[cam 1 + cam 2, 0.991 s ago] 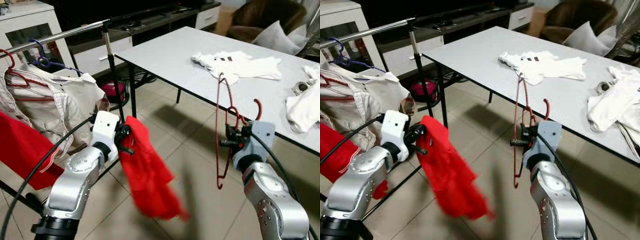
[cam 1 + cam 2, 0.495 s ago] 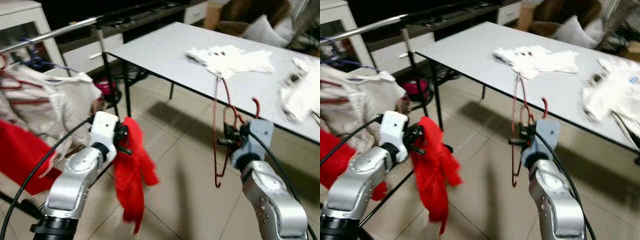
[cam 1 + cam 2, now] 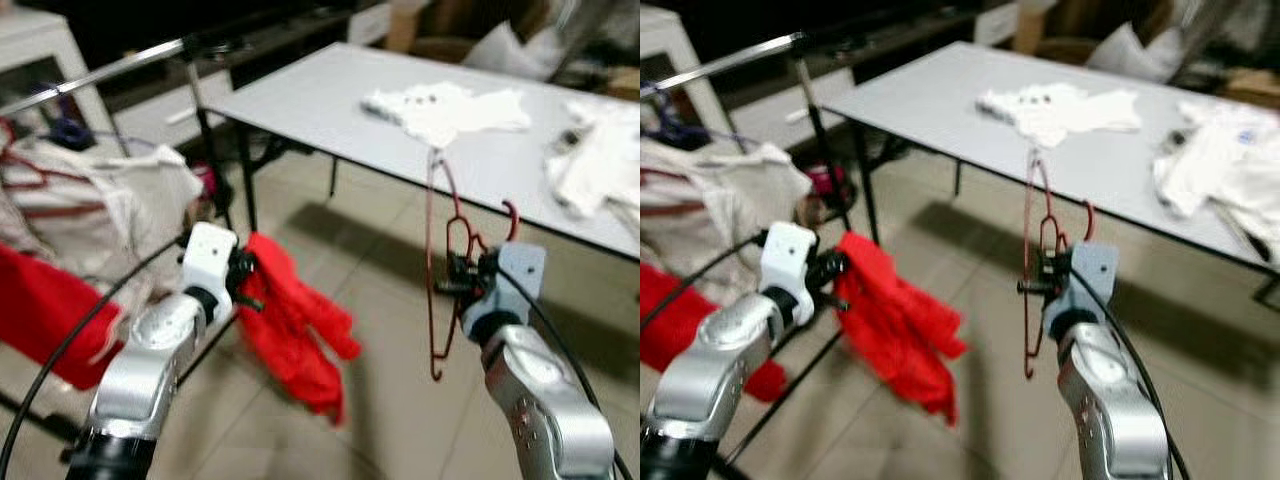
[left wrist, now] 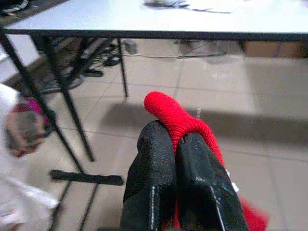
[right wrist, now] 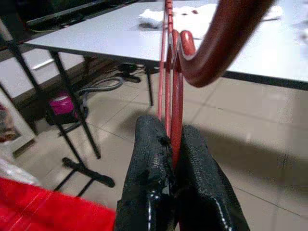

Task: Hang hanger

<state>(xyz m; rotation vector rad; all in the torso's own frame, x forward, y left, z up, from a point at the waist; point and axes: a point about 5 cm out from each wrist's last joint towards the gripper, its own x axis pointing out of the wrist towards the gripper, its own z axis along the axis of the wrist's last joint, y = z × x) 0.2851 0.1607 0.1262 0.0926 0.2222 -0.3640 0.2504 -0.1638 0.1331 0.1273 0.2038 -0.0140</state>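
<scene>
— Tiles (image 3: 380,300) are lying under us, pale and shiny, and we are looking down at them. What are we holding?

— Our left gripper (image 4: 175,144) is pinching a red cloth (image 3: 295,330). Its two black fingers (image 4: 154,168) are squeezed tight on a fold of it, and the rest is hanging down loose over the floor.

— And the other side?

— Our right gripper (image 5: 174,144) is holding the hanger (image 3: 445,270). It is red and thin. The fingers are closed tight on its wires, and its hook is curling up above them. The hanger is hanging in the air in front of the table (image 3: 320,95), well apart from the rail (image 3: 100,75).

— What is sitting on the table?

— White clothes (image 3: 445,105) are lying flat near the middle, and more white cloth (image 3: 595,170) is piled toward our right. It is all a bit blurry.

— What is on our left?

— A silver rail is running across up there. A cream coat (image 3: 90,210) is hanging from it, and something red (image 3: 45,310) is hanging lower down beside it.
</scene>
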